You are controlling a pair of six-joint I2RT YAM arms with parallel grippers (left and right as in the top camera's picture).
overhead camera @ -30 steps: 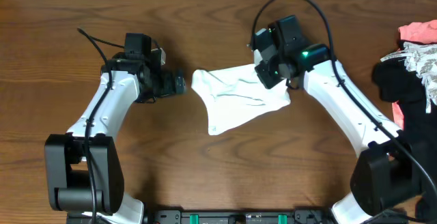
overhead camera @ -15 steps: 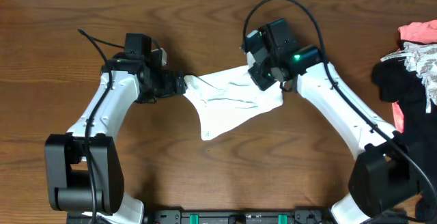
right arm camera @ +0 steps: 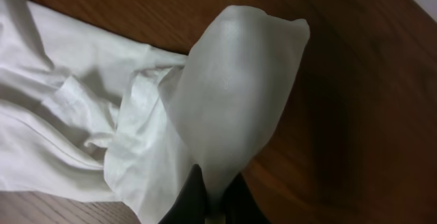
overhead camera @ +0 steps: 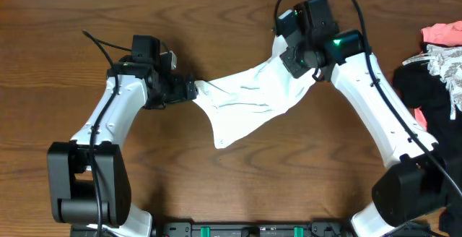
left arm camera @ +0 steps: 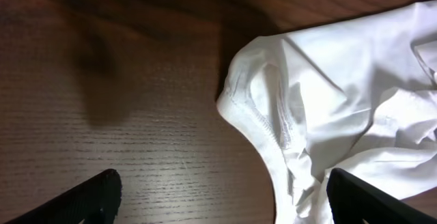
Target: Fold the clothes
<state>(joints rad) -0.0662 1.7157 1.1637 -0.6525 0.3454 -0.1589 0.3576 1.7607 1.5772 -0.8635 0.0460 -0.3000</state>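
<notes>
On the wooden table [overhead camera: 216, 20], the white T-shirt [overhead camera: 245, 103] lies crumpled between the two arms, stretched in a loose band from the left arm toward the right, with one corner trailing toward the near edge. The right gripper [right arm camera: 208, 200] is clenched on a pinch of thin cloth at the shirt's far right end and holds it raised, so the fabric drapes from the fingertips in a smooth hood while the remainder rests on the wood. The left gripper [overhead camera: 191, 90] is fully released, its fingers spread either side of the stitched hem [left arm camera: 252, 111] at the shirt's left end; it grasps nothing. A pile of other garments [overhead camera: 433, 71] sits at the right edge of the table, close to the right arm. Probable faults from this state: the right pinch takes in only a small amount of soft cloth, so a sharp pull may strip it from the fingers. The left end is not pinned, so any pull by the right arm is likely to drag the whole shirt rather than tension it. If the left fingers close on the bunched folds and not on the hem, they may catch a single layer and the fold will set in skewed with creases trapped.
</notes>
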